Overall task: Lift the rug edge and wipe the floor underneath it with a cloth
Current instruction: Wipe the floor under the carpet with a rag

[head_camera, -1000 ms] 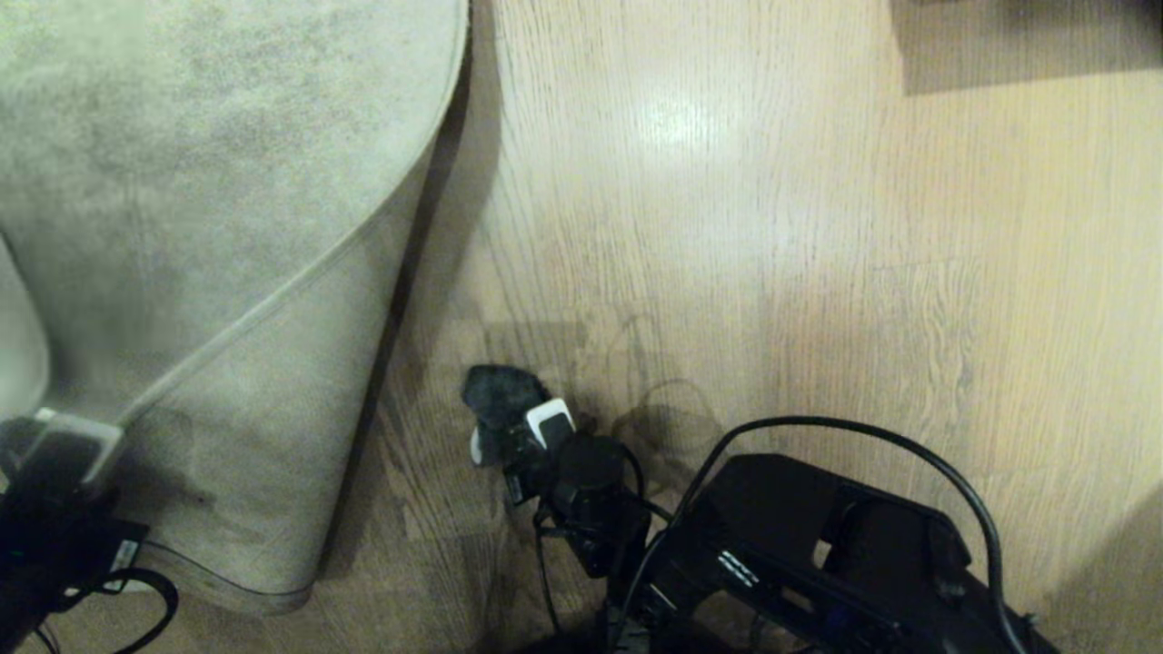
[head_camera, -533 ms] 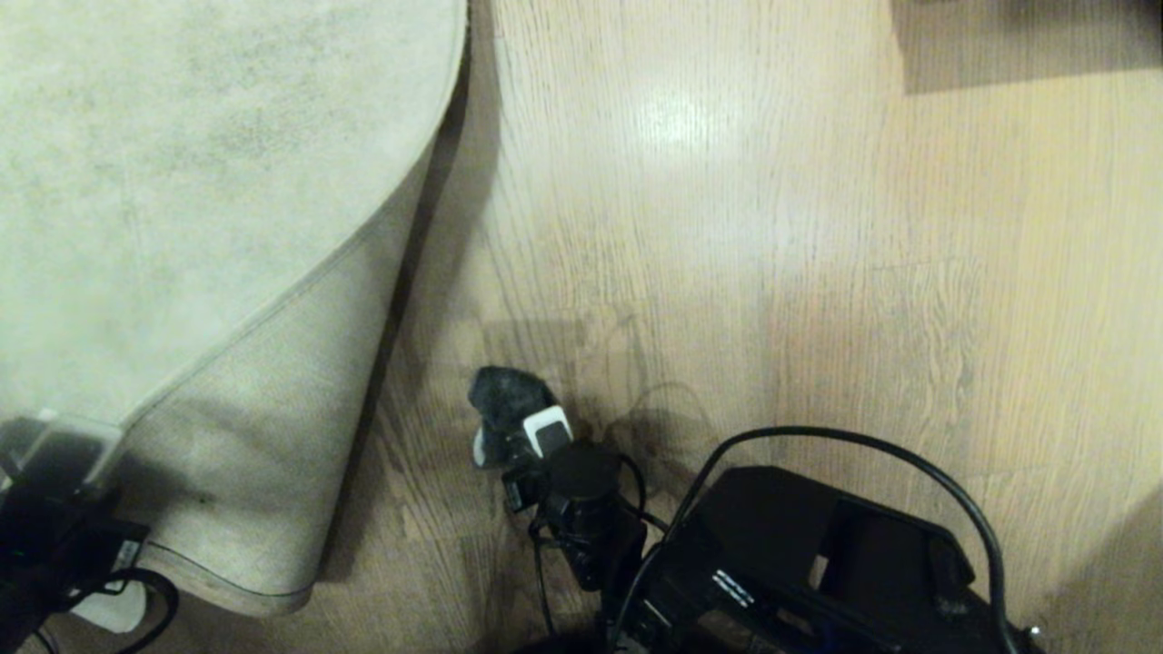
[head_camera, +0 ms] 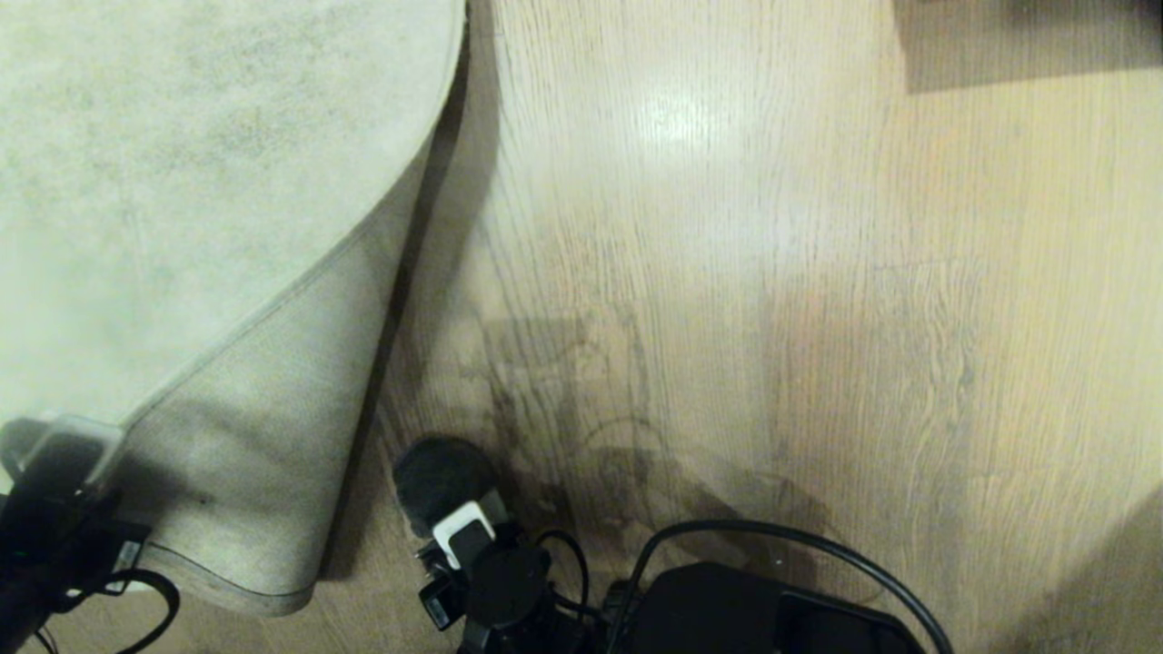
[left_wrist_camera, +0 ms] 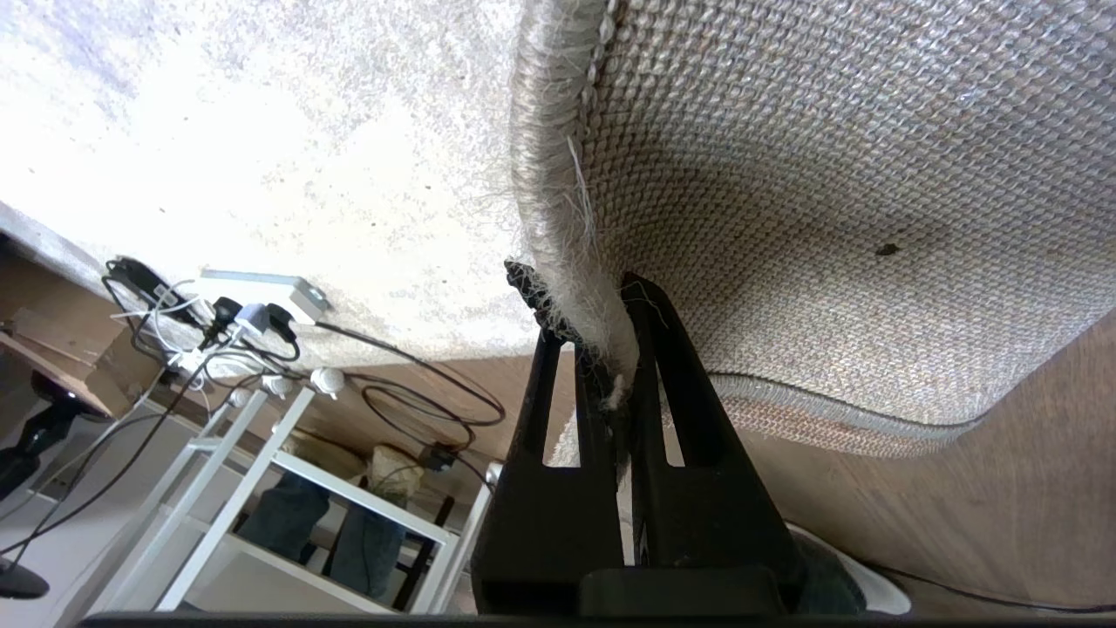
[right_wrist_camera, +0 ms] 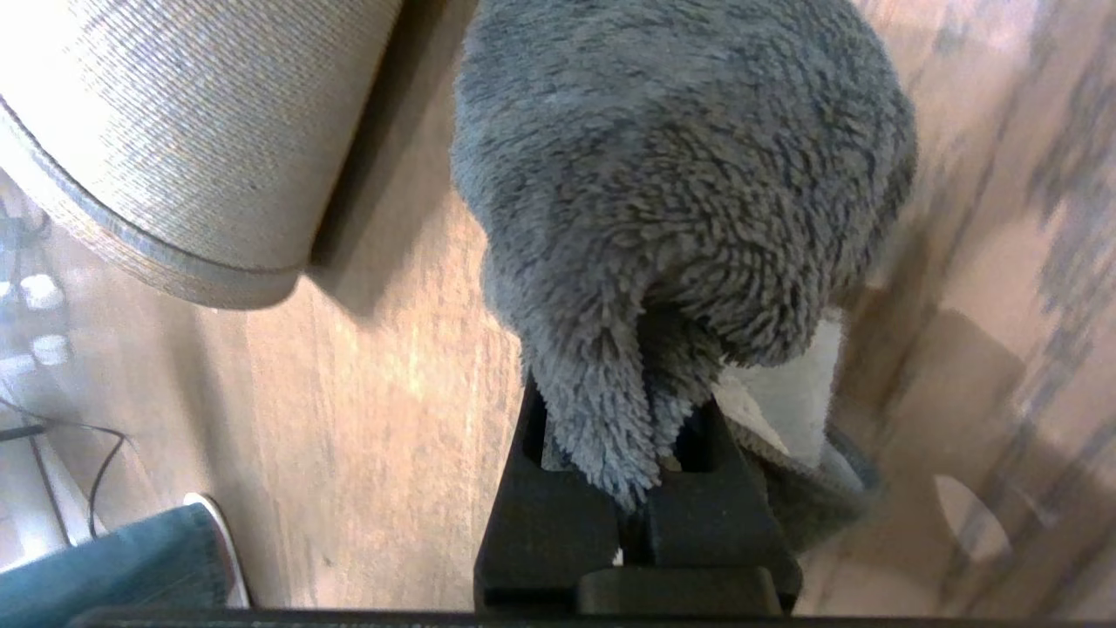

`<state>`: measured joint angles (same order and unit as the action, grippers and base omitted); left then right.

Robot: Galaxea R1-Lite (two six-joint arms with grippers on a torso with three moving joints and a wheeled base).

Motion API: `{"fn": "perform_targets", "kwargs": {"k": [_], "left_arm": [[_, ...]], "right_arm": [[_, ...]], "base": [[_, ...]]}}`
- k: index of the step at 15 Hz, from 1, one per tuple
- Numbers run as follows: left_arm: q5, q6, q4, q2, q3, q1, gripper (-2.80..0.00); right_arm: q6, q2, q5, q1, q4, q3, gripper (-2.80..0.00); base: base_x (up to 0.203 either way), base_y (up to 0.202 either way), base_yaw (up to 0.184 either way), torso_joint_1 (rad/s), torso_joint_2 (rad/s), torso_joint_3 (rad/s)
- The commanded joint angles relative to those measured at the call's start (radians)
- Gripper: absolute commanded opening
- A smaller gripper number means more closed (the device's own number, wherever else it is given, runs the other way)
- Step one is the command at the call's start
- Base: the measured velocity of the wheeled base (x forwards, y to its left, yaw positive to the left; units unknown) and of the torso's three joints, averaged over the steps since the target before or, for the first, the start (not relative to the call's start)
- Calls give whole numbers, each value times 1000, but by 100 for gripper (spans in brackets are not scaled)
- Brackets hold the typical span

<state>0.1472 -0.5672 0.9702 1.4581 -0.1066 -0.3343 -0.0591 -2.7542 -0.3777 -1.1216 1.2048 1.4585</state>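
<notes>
Woven tan backing shows where the rug edge [head_camera: 273, 313] is folded up and over the pale pile, and the reason is plain in the left wrist view: the left pincer [left_wrist_camera: 610, 349] is clenched on the bound border of the rug edge [left_wrist_camera: 567, 262], holding the flap off the planks at about 8 o'clock in the head view. That keeps the strip of floor [head_camera: 727, 272] beside the fold bare for wiping. The right pincer [head_camera: 459, 536], at about 6 o'clock, is clamped on the cloth [head_camera: 441, 477], and the right wrist view shows a tuft of the cloth [right_wrist_camera: 680, 174] pinched between the jaws with the fuzzy bulk bunched ahead of them, lifted clear of the wood. It sits just beside the curled corner of the rug, at 3 o'clock from it, so the wiping step looks under way, with the floor nearest the fold likely the part to cover next.
</notes>
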Motion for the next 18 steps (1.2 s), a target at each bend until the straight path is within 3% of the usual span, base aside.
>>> {"fn": "perform_targets", "kwargs": {"k": [1, 4, 14, 18], "left_arm": [[2, -3, 5, 5, -1, 0, -280], [2, -3, 5, 7, -1, 0, -280], [2, -3, 5, 16, 1, 0, -280], [1, -2, 7, 22, 0, 0, -280]], "right_arm": [[1, -20, 0, -14, 10, 0, -280], [1, -44, -5, 0, 17, 27, -280], [-11, 60, -11, 204, 14, 31, -280], [-11, 189, -7, 244, 8, -73, -280]], "base": [[0, 0, 0, 0, 0, 0], [0, 0, 0, 0, 0, 0], [0, 0, 0, 0, 0, 0], [0, 0, 0, 0, 0, 0]]}}
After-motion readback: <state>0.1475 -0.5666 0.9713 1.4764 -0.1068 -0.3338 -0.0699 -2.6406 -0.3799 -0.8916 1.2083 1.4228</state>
